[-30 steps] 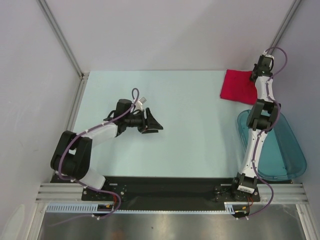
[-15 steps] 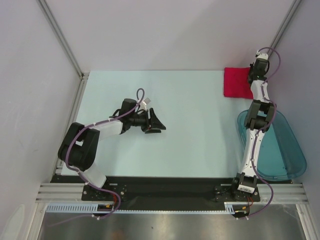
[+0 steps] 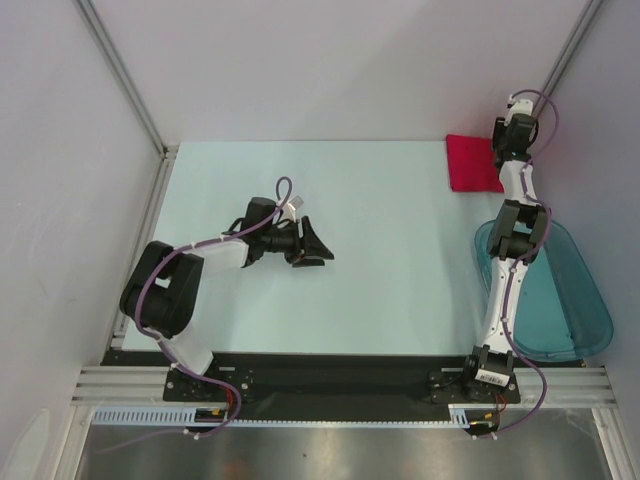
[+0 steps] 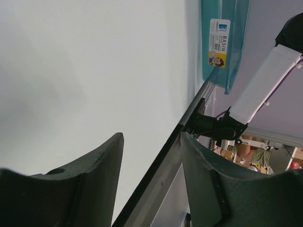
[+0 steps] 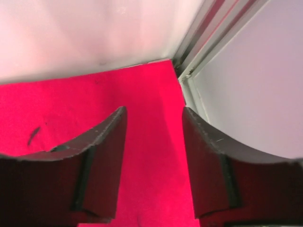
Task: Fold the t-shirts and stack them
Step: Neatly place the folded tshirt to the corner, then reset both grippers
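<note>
T-shirt [image 3: 470, 166], red and folded flat, lies in the table's [image 3: 400, 210] corner at the frame's upper right, beneath our right gripper [image 5: 154, 113], jaws apart and empty, so we should lift straight up, snagging no cloth, while our left gripper [image 3: 310, 246] near frame centre stands open-jawed, empty.

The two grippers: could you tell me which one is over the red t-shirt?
The right gripper, open above the red t-shirt at the far right corner; the left gripper is over bare table.
</note>
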You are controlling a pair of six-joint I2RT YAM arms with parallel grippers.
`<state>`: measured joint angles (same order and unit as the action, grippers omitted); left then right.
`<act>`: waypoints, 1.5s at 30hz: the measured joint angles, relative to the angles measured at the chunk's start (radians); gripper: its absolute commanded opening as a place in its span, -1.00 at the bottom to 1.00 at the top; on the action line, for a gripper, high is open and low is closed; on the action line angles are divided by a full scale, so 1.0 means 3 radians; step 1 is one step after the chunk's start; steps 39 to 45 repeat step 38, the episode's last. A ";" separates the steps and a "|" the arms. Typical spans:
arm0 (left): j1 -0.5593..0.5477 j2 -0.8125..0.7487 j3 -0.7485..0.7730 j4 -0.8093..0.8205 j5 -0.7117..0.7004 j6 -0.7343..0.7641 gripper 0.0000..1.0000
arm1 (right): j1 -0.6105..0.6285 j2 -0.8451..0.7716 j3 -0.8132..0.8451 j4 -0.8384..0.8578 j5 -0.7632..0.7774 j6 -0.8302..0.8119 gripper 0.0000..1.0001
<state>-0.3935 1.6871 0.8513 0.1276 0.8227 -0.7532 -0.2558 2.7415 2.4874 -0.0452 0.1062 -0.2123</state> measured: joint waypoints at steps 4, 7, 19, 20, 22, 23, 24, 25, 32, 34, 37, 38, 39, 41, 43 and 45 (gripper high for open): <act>-0.0003 -0.0058 -0.0028 0.0009 -0.0018 -0.0028 0.15 | 0.0047 -0.0058 -0.0004 -0.0067 0.0186 0.0008 0.34; -0.0004 -0.0294 -0.0150 0.0014 -0.0058 -0.0061 0.16 | 0.0131 -0.0305 -0.0177 -0.0318 0.0340 0.0072 0.50; -0.0013 -0.2427 -0.1085 0.0076 -0.0546 -0.0289 0.35 | 0.1377 -0.3269 -0.2495 -0.0697 0.0022 0.1211 0.97; -0.0013 -0.2585 -0.1198 0.0080 -0.0593 -0.0327 0.35 | 0.1508 -0.3449 -0.2706 -0.0707 -0.0031 0.1293 0.99; -0.0013 -0.2883 -0.1460 0.0106 -0.0696 -0.0430 0.36 | 0.1787 -0.3876 -0.3332 -0.0591 -0.0196 0.1562 0.99; -0.0013 -0.2987 -0.1575 0.0117 -0.0724 -0.0481 0.37 | 0.1863 -0.4077 -0.3689 -0.0575 -0.0310 0.1727 0.99; -0.0013 -0.3108 -0.1726 0.0160 -0.0755 -0.0544 0.38 | 0.1884 -0.4242 -0.4017 -0.0544 -0.0432 0.1893 0.99; -0.0013 -0.3218 -0.1872 0.0187 -0.0781 -0.0607 0.38 | 0.1871 -0.4411 -0.4376 -0.0520 -0.0547 0.2068 0.99; -0.0019 -0.3704 -0.2715 0.0715 -0.0837 -0.1156 0.49 | 0.1760 -0.5718 -0.6903 -0.0092 -0.1171 0.3114 0.99; -0.0019 -0.3764 -0.2733 0.1034 -0.0827 -0.1339 0.55 | 0.1780 -0.6146 -0.7346 -0.0046 -0.1349 0.3319 0.99; -0.0019 -0.3875 -0.2731 0.1433 -0.0745 -0.1509 0.57 | 0.1784 -0.6846 -0.7925 0.0239 -0.1631 0.3643 0.99; -0.0019 -0.3909 -0.2731 0.1545 -0.0696 -0.1559 0.57 | 0.1784 -0.7029 -0.8043 0.0301 -0.1717 0.3750 0.99; -0.0019 -0.3909 -0.2731 0.1545 -0.0696 -0.1559 0.57 | 0.1784 -0.7029 -0.8043 0.0301 -0.1717 0.3750 0.99; -0.0019 -0.3909 -0.2731 0.1545 -0.0696 -0.1559 0.57 | 0.1784 -0.7029 -0.8043 0.0301 -0.1717 0.3750 0.99; -0.0019 -0.3909 -0.2731 0.1545 -0.0696 -0.1559 0.57 | 0.1784 -0.7029 -0.8043 0.0301 -0.1717 0.3750 0.99; -0.0019 -0.3909 -0.2731 0.1545 -0.0696 -0.1559 0.57 | 0.1784 -0.7029 -0.8043 0.0301 -0.1717 0.3750 0.99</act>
